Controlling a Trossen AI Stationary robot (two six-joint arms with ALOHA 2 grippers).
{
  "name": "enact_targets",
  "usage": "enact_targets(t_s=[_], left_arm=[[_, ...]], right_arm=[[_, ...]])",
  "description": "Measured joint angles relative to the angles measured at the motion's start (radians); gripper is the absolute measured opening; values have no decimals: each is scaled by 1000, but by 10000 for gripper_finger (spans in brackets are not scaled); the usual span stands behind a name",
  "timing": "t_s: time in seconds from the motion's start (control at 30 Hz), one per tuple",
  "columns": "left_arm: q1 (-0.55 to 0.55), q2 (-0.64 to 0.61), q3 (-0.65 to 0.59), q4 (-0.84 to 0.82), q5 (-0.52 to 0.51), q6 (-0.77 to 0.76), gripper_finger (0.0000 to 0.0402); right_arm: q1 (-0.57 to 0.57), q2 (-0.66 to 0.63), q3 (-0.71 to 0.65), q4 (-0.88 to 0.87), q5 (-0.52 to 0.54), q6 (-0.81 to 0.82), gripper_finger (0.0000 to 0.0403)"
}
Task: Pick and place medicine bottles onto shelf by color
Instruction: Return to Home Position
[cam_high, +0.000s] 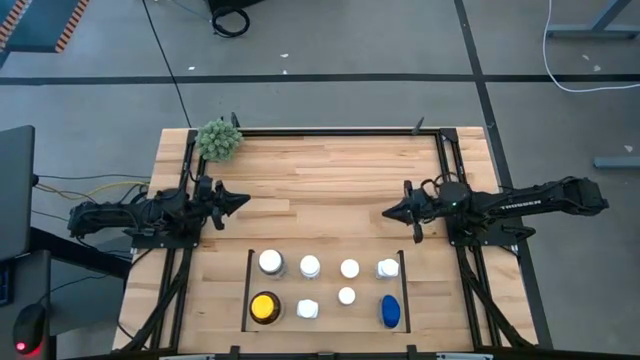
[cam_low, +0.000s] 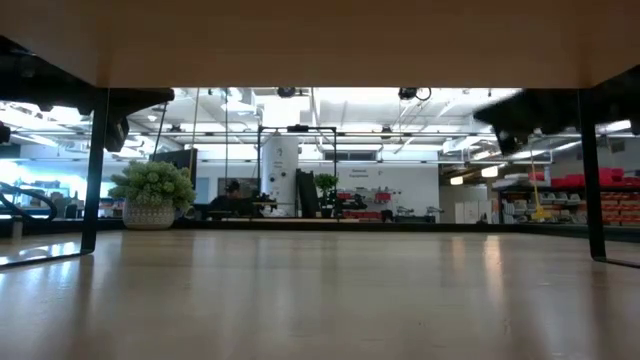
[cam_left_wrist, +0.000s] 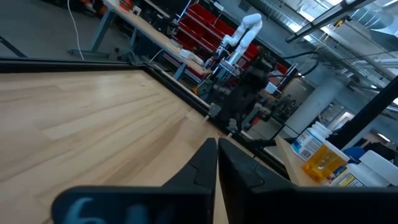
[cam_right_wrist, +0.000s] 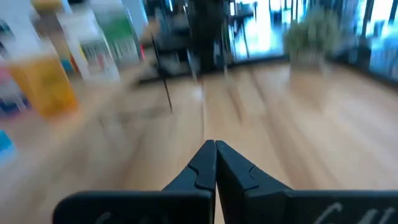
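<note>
I see the shelf (cam_high: 365, 312) lying side to side at the near edge. Eight medicine bottles (cam_high: 309, 267) stand on it, caps up (yellow-capped one (cam_high: 264, 307) left, blue one (cam_high: 390, 311) right). Farther back, the left gripper (cam_high: 243, 200) and right gripper (cam_high: 388, 211) are pinched closed and empty, well apart from them.

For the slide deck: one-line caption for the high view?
Eight bottles stand in the shelf; left gripper and right gripper shut, empty, clear of it.
</note>
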Motion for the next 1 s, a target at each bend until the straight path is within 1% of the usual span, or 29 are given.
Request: enact_targets(t_s=[0.27,0.47,0.63,0.73,0.87,1.0], left_arm=[[0,0,0,0,-1,0,12],[0,0,-1,0,-1,-5,23],[0,0,-1,0,-1,-5,27],[0,0,-1,0,-1,-6,22],[0,0,-1,0,-1,-5,17],[0,0,-1,0,-1,-5,21]], right_arm=[[0,0,0,435,0,1,11],[0,0,1,780,0,1,11],[0,-1,1,999,0,1,12],[0,-1,1,1058,0,1,12],[0,4,16,1059,0,2,12],[0,7,51,1058,0,2,12]])
